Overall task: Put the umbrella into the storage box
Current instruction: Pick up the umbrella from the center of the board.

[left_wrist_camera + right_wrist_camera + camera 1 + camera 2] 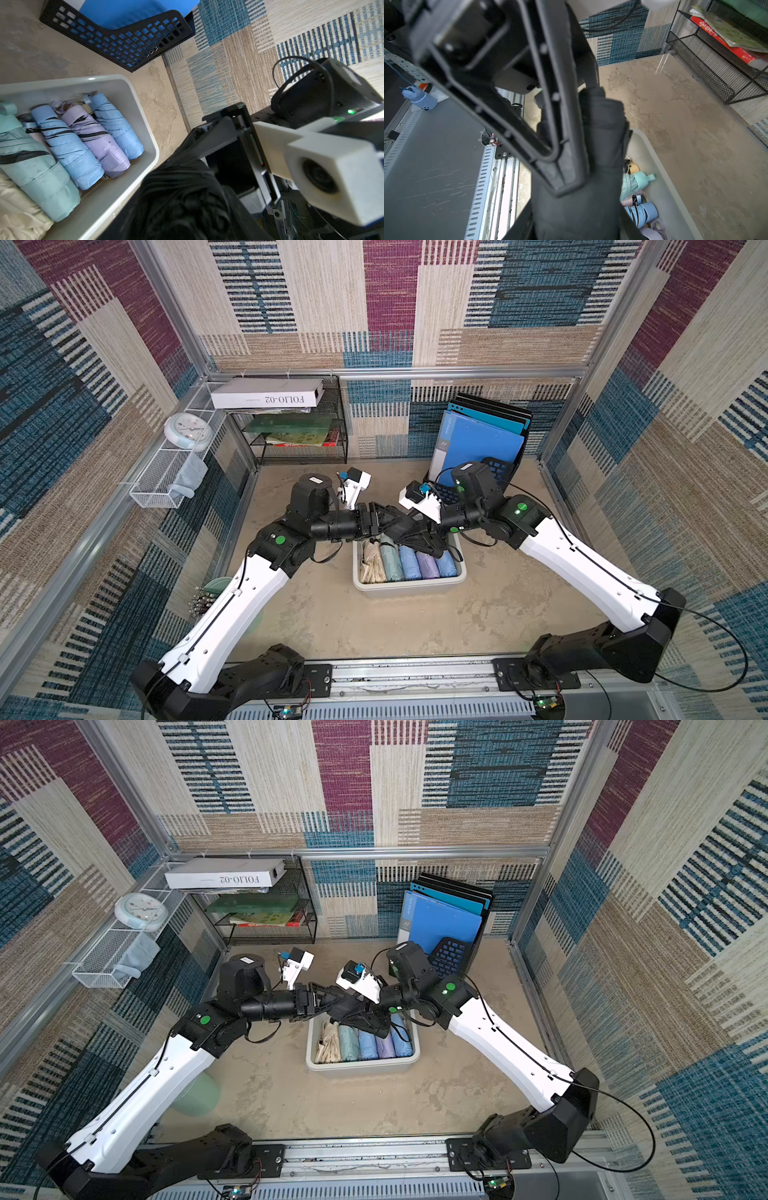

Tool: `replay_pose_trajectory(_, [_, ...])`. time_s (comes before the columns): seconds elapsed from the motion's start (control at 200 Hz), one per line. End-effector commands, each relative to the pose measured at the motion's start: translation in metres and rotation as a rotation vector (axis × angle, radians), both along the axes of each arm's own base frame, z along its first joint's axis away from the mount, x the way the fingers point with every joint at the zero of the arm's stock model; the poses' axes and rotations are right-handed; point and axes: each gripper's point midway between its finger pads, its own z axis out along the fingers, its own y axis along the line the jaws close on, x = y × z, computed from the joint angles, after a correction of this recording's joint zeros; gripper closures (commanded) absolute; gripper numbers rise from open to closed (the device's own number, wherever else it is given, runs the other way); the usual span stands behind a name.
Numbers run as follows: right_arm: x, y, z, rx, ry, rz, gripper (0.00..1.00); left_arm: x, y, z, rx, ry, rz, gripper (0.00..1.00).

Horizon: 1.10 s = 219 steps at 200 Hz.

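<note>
Nearest me sits the storage box. Its floor is filled wall to wall by five folded umbrellas lying side by side, from beige at the left through teal, blue and lilac to blue at the right. That is why I carry my load high. There is no bare slot to slide into, so I judge it must go on top of the row.

Just beyond, over the far middle part of the box, hangs the black umbrella. It is above the far ends of the teal, middle blue and lilac ones, and I cannot tell whether it touches them. My right claw is clenched around it from the right, cloth bunching out of the jaws (the left wrist view shows this best). My left claw comes in from the left and meets the same bundle. In the right wrist view one of its fingers lies along the black cloth, but I cannot tell whether it pinches or merely rests there. So the umbrella sits between my two claws, not yet in the box.

Farther off stands the black lattice file holder with its blue folders, clear of the way down, I reckon.
</note>
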Motion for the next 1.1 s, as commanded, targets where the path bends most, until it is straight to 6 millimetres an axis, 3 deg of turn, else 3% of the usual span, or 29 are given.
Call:
replay_pose_trajectory(0.0, [-0.001,0.005,0.005,0.014,-0.014,0.015,0.82,-0.002,-0.005,0.011,-0.038,-0.037,-0.037,0.60])
replay_pose_trajectory(0.145, [0.002,0.003,0.007,0.010,-0.024,-0.022,0.72,0.002,-0.006,0.013,-0.053,-0.032,-0.019,0.79])
replay_pose_trajectory(0.255, [0.009,-0.001,0.014,0.020,-0.024,-0.098,0.48,0.009,-0.004,0.017,-0.059,-0.049,0.016,0.89])
replay_pose_trajectory(0.391, [0.017,-0.014,0.044,0.091,-0.043,-0.233,0.27,0.028,0.003,0.023,-0.060,-0.103,0.133,1.00])
replay_pose_trajectory(0.446, [0.023,-0.023,0.060,0.138,-0.035,-0.323,0.23,0.041,0.011,0.027,-0.067,-0.137,0.219,1.00])
replay_pose_trajectory(0.611, [0.040,-0.049,0.101,0.382,0.177,-0.622,0.23,0.073,0.035,0.055,-0.196,-0.234,0.463,1.00])
replay_pose_trajectory(0.721, [0.049,-0.065,0.102,0.602,0.458,-0.797,0.25,0.086,0.047,0.076,-0.328,-0.278,0.571,1.00])
replay_pose_trajectory(0.912, [0.052,-0.066,0.103,0.947,0.758,-0.763,0.22,0.091,0.048,0.098,-0.487,-0.289,0.601,1.00])
replay_pose_trajectory(1.092, [0.059,-0.063,0.119,1.159,0.818,-0.670,0.18,0.082,0.041,0.110,-0.585,-0.300,0.605,1.00])
